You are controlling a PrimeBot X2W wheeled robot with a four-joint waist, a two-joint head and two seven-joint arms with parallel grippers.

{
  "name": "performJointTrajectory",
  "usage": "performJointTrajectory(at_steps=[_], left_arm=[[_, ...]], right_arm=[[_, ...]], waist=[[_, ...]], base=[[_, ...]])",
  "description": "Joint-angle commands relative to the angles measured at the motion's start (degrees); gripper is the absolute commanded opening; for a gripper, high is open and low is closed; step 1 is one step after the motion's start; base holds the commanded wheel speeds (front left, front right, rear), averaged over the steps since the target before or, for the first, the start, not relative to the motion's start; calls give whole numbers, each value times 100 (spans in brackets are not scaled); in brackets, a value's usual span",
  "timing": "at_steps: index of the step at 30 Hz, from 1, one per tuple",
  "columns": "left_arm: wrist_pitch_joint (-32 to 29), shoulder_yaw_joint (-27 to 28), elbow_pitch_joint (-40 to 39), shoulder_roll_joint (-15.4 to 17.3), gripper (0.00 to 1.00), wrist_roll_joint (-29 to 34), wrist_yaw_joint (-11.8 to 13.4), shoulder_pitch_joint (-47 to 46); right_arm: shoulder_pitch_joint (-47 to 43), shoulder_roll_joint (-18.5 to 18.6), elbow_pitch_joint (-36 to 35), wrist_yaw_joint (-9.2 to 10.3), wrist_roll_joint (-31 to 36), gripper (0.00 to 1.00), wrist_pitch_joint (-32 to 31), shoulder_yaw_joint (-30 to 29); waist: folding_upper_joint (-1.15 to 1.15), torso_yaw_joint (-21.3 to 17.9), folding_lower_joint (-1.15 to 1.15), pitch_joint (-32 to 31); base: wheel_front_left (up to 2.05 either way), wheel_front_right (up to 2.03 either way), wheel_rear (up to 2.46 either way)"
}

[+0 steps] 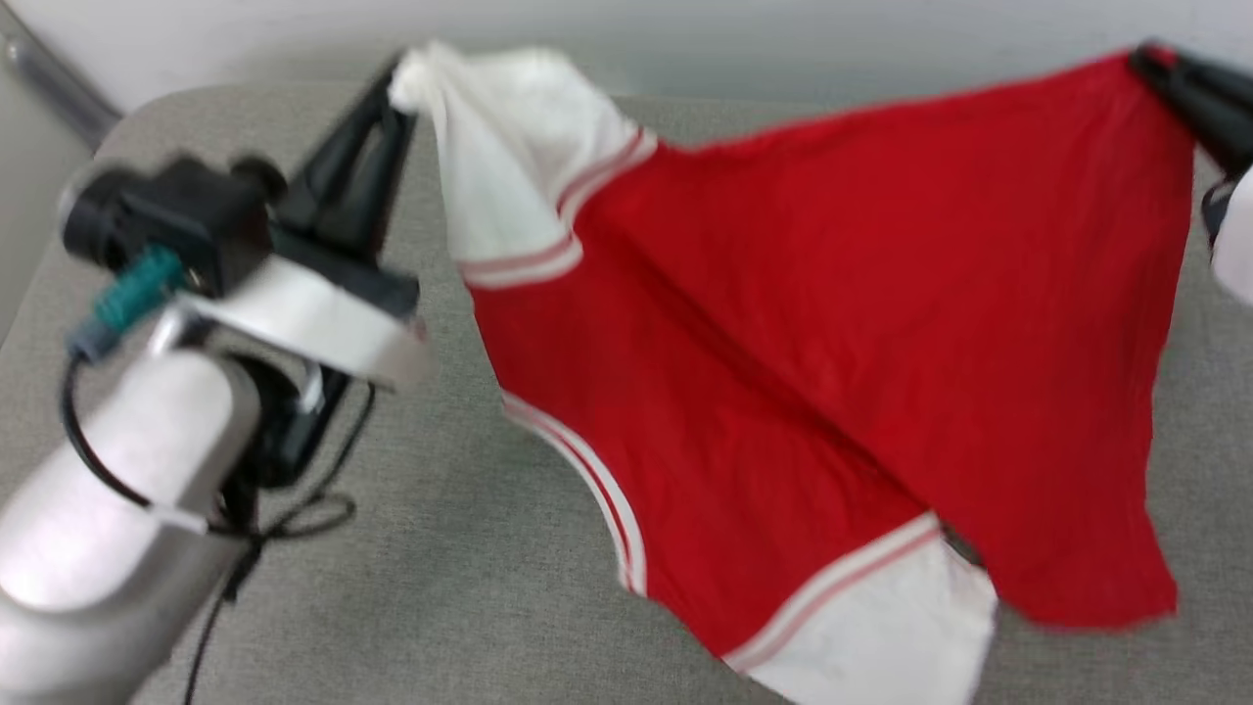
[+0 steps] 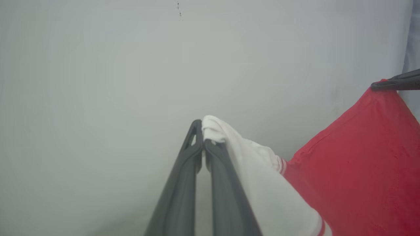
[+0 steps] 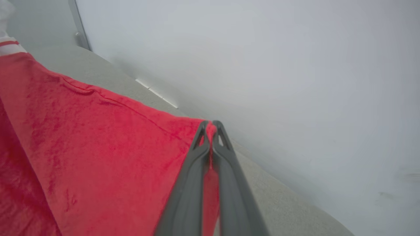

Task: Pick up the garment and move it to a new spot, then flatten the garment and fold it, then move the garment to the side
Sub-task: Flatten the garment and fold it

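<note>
Your left gripper (image 1: 399, 93) is clamped on a white sleeve tip at upper left, your right gripper (image 1: 1153, 61) pinched on a red corner at upper right. The red, white-sleeved jersey garment (image 1: 783, 323) hangs between them above the grey fabric surface (image 1: 392, 587). It looks light and limp, likely best gripped at hems.

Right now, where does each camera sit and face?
Head: on the head, looking down at the red white-sleeved jersey garment over grey upholstery; left fingers, right fingers show.
Left wrist: along left fingers pinching a white sleeve, facing pale wall.
Right wrist: along right fingers clamping red edge, facing wall.
Shared: garment in all three.
</note>
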State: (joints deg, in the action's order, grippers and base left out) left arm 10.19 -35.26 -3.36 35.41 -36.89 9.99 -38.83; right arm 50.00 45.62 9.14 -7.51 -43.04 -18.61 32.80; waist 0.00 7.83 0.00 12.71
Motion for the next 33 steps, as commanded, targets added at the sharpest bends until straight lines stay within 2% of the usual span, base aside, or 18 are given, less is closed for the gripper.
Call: performJointTrajectory(at_steps=[1, 9, 16, 23, 28, 33], left_arm=[[-74, 62, 23, -11, 0, 85, -70, -418], [-489, 357, 456, -232, 0, 71, -496, -2423], [-666, 495, 1070, -390, 0, 266, -905, -4272], [-652, 589, 2070, -443, 0, 500, -1300, -5966], [-555, 518, 2632, -454, 0, 639, -1506, -6751], [-344, 467, 3093, -511, 0, 602, -1583, -6857]], right_arm=[[256, -103, 14, 4, 162, 0, 9, -162], [1635, -565, 163, 4, 947, 0, -277, -704], [3290, -930, 683, 4, 1510, 0, -419, -726], [4765, -1257, 1413, 4, 1871, 0, -104, -589], [5458, -1455, 2011, 4, 1975, 0, 221, -377], [5645, -1561, 2555, 4, 1894, 0, 556, -105]], waist=[[0, -60, 0, 152], [0, -201, 0, 791], [0, -207, 0, 1446], [0, -267, 0, 1947], [0, -345, 0, 2140], [0, -380, 0, 2232]], base=[[0, 0, 0], [0, 0, 0], [0, 0, 0], [0, 0, 0], [0, 0, 0], [0, 0, 0]])
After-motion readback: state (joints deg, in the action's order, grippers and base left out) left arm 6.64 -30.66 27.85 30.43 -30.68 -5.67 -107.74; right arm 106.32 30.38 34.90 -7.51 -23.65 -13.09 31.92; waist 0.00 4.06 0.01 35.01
